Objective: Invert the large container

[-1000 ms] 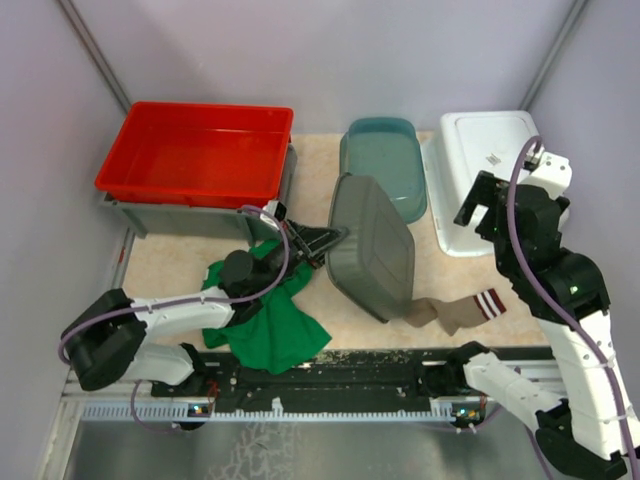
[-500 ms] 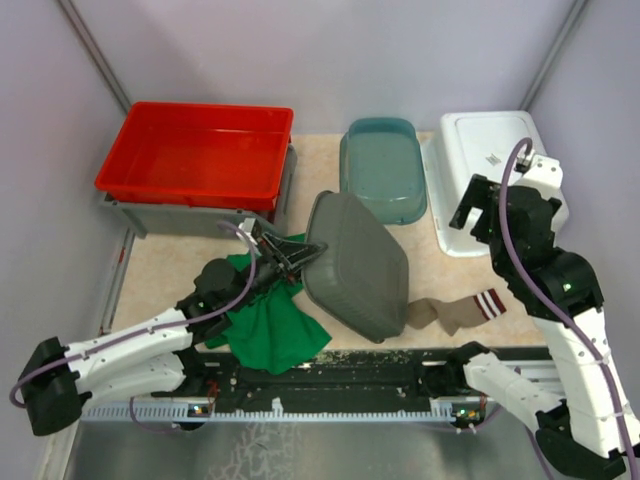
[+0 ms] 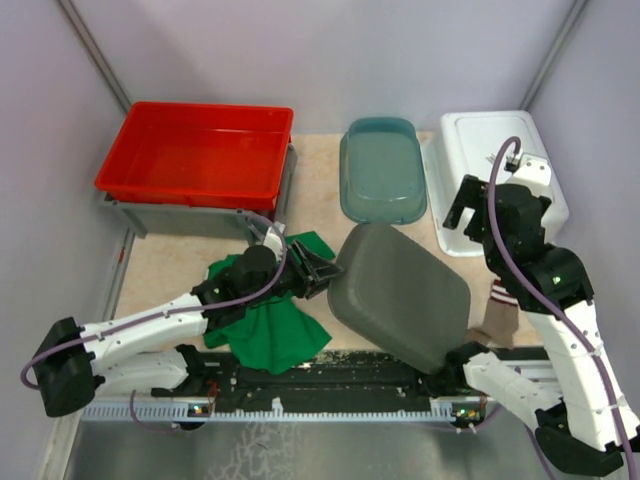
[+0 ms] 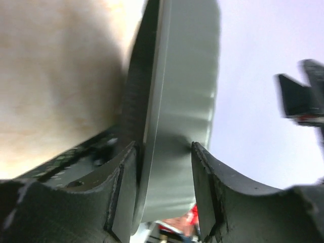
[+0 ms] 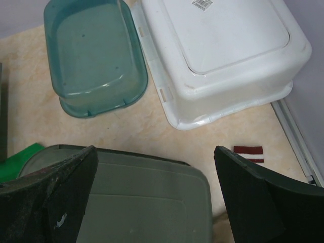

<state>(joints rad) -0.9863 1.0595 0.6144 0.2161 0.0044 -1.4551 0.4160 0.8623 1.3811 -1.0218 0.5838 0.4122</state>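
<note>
The grey container [image 3: 400, 295] sits at the near edge of the table with its base facing up and tilted, its near corner reaching over the black rail [image 3: 330, 375]. So the flip looks nearly done but not settled. At its left rim the left gripper [image 3: 318, 272] is letting go of the wall: the wrist view shows one finger [image 4: 121, 182] on each side of the rim, no longer clamped on it. Just left of the container and under that arm lies the green cloth [image 3: 265, 320]. A striped sock [image 3: 497, 310] pokes out at its right side. To finish well, I'd ease the rim down slowly and draw the container a touch away from the rail so all its edges land on the table. Pull the arm back only once it rests flat, since the sock may prop up one side. Beyond the container's right corner the right gripper [image 3: 472, 208] hovers with its jaws spread wide, holding nothing. Farther back stand the teal tub [image 3: 382, 170] and the white container [image 3: 490, 170], which is bottom-up, with the red bin [image 3: 195, 152] far back-left.
</note>
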